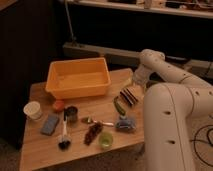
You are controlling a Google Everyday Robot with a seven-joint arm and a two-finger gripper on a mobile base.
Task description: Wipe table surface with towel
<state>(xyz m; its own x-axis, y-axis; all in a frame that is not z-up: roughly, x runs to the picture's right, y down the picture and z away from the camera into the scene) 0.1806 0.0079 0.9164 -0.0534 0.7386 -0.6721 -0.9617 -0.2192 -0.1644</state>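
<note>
At the right edge of the light wooden tabletop (pixel 45 150), the gripper (pixel 136 86) sits just beside a dark striped object (pixel 130 96), whether spread or closed I cannot tell.

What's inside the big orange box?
In the orange box only its bare bottom shows; the front wall hides a strip of floor. The gripper is outside it, at the edge of the table nearest the robot.
</note>
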